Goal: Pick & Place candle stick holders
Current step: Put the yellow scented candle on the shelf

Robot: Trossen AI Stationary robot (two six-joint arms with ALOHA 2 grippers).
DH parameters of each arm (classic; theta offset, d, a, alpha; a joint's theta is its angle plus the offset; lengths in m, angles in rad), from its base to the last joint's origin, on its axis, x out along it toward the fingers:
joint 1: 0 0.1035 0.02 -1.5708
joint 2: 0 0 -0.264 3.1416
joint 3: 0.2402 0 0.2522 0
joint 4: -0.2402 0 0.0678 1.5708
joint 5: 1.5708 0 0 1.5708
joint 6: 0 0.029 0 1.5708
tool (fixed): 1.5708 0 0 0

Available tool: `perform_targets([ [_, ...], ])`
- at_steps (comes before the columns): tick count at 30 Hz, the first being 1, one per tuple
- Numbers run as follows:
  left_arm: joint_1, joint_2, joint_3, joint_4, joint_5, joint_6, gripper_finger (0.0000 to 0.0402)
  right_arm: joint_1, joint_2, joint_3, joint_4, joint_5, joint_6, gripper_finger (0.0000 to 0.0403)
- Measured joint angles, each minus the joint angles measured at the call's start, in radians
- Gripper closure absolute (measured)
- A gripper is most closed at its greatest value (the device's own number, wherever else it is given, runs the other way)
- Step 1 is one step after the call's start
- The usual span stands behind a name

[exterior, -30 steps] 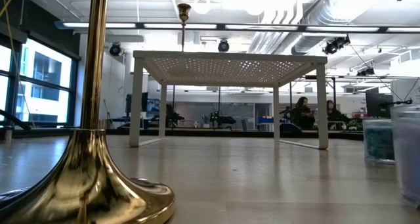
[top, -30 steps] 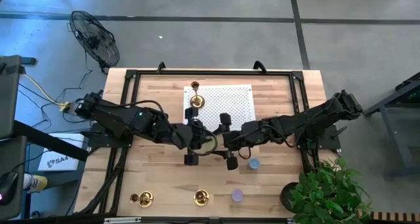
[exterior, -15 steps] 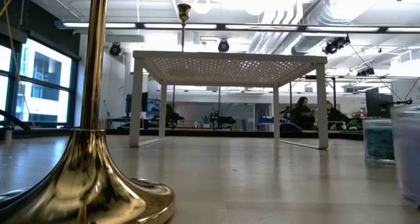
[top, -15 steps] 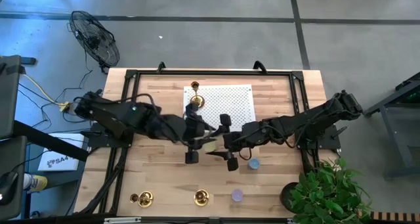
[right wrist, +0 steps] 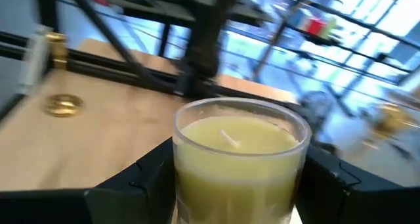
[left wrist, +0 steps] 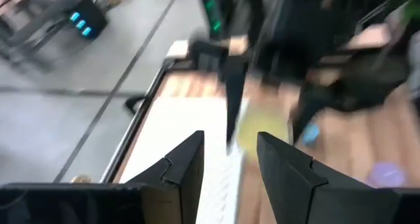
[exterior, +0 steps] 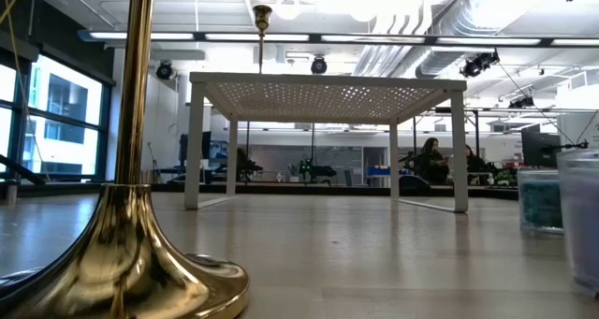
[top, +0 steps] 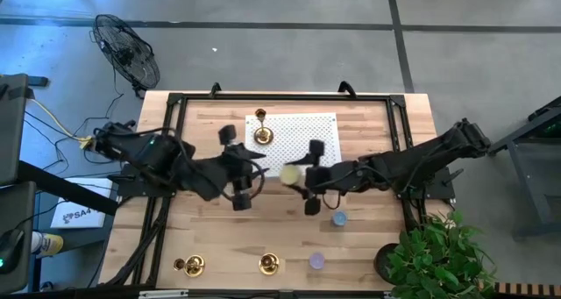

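Observation:
Three gold candle stick holders show. One [top: 261, 132] stands on the left edge of the white perforated stand [top: 307, 134]. Two more [top: 188, 265] [top: 269, 264] stand on their round bases near the table's front edge. The low view shows one large and close [exterior: 131, 249] and one far off on top of the stand [exterior: 262, 20]. My right gripper [top: 300, 176] [right wrist: 239, 181] is shut on a yellow candle in a glass [top: 290, 174] over the table's middle. My left gripper [top: 240, 168] [left wrist: 230, 165] hangs open and empty to the left of the candle. My right gripper pinches the glass's side walls [right wrist: 182, 178] between its two fingers [right wrist: 134, 181], one on each side. The fingers come nearly level from the table's right side. The glass stands upright in the hold, wick up, lifted clear of the table.
A blue disc [top: 338, 218] lies right of the middle, and a purple disc [top: 316, 261] lies near the front edge. A potted plant [top: 434, 255] stands at the front right corner. A black frame [top: 175, 106] runs round the table's far part. Bare wood lies between the stand and the front row.
My left gripper has drawn away from the yellow candle, moving up and toward the table's left edge, and is now clear of it. My right gripper has kept the candle, turned a little, and carried it slightly toward the far edge.

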Motion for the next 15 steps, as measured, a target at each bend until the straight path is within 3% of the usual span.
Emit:
perform_targets([
  [8,-0.018,0.0,-0.033,-0.282,-0.036,-0.296,0.0264,-0.006,-0.115,0.0,-0.147,0.204,0.063,0.0179],
  [15,-0.018,0.001,-0.136,-0.373,-0.039,-0.422,0.0264,-0.075,-0.175,0.0,-0.195,0.207,0.211,0.0179],
])
